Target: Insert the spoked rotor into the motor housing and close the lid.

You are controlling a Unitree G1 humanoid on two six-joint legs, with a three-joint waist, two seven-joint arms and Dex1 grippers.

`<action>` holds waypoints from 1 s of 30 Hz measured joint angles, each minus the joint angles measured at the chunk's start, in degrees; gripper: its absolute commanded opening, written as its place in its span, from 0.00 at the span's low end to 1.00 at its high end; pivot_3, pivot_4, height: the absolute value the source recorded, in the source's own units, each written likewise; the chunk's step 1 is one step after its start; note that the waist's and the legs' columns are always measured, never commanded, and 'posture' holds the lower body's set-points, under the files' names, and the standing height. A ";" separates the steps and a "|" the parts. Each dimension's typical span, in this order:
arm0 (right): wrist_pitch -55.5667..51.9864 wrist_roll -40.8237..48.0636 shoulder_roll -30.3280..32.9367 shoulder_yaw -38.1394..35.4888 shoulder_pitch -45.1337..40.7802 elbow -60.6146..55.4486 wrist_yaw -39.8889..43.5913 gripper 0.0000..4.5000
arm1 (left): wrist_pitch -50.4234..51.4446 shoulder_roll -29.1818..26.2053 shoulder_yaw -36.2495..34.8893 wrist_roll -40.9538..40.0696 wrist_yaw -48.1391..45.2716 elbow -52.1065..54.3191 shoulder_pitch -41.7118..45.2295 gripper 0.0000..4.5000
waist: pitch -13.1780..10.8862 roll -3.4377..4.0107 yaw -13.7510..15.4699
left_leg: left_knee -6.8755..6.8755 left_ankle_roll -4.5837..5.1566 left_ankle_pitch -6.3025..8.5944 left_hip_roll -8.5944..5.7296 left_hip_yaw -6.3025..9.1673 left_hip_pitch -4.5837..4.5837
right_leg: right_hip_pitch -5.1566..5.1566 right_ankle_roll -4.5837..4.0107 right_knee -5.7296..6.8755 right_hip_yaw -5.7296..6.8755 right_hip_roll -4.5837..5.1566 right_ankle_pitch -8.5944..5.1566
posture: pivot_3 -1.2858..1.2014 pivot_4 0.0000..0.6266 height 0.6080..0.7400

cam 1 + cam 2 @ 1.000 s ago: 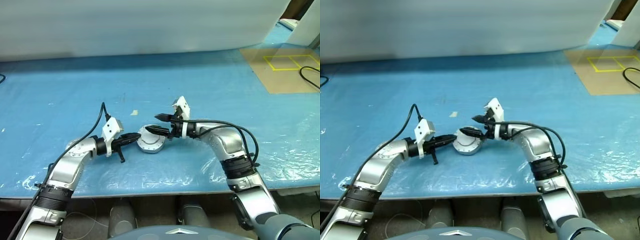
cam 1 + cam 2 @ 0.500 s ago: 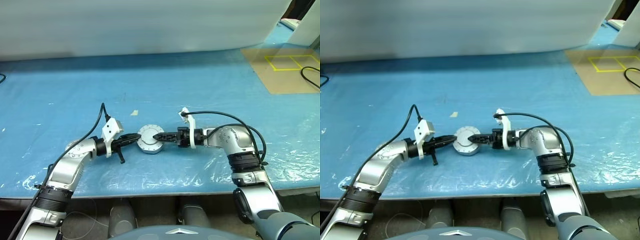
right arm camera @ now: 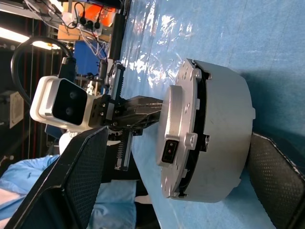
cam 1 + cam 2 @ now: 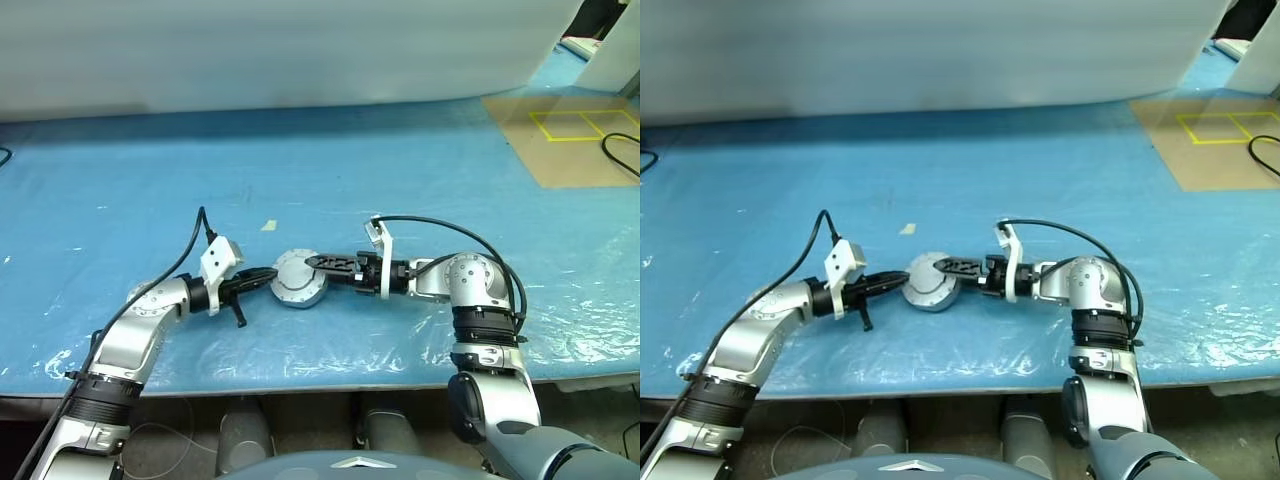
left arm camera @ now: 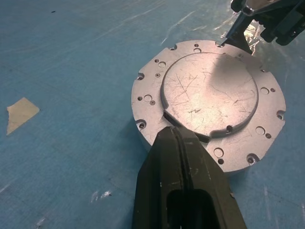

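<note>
Held up off the blue table (image 4: 420,180), motor housing (image 4: 297,279) with lid (image 5: 209,98) closed on top, plain grey face up. Left tool (image 4: 268,276) pressed together, tips at the housing's left edge. Right tool (image 4: 318,264) spread wide, straddling the housing from the right.

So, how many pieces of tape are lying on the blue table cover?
1. A small beige scrap of tape lies on the blue cover, just beyond the closed motor housing. Others may be hidden under the arms.
</note>
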State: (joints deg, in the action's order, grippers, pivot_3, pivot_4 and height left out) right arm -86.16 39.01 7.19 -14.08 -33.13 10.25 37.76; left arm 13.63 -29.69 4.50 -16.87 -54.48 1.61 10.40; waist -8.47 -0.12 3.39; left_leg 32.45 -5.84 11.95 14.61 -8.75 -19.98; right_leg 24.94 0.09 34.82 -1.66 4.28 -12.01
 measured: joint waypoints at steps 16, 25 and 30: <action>-0.47 0.38 0.38 -0.27 0.30 -0.33 -1.67 0.24 | -0.11 -0.57 -0.89 0.24 -0.11 0.04 -0.40 0.00 | -0.01 0.01 0.59 | -0.02 -0.01 0.00 0.00 0.00 -0.01 | 0.04 0.00 -0.01 0.01 0.00 0.00 | 0.52 0.24 1.00; 2.70 0.31 2.65 4.39 1.22 -2.28 -0.64 0.24 | -0.08 -0.54 -0.86 0.30 -0.11 0.03 -0.32 0.00 | 0.00 0.01 0.56 | -0.02 -0.01 0.00 -0.01 -0.01 0.06 | -0.02 0.00 0.01 -0.01 0.00 0.00 | 0.52 0.24 1.00; 5.57 0.24 6.01 10.20 3.23 -5.29 2.28 0.24 | -0.48 -0.28 -0.57 0.37 -0.14 0.02 0.12 0.00 | 0.02 0.04 0.28 | -0.08 -0.01 0.00 0.00 -0.01 0.12 | -0.19 0.00 0.00 -0.08 0.00 -0.01 | 0.52 0.24 1.00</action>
State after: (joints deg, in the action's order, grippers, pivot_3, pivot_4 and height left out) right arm -80.60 39.25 13.20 -3.88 -29.90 4.96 40.04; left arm 13.15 -29.97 3.92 -16.50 -54.62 1.63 10.52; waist -8.45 -0.08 3.66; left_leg 32.37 -5.85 11.95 14.61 -8.76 -19.86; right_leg 24.75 0.09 34.82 -1.73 4.28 -12.02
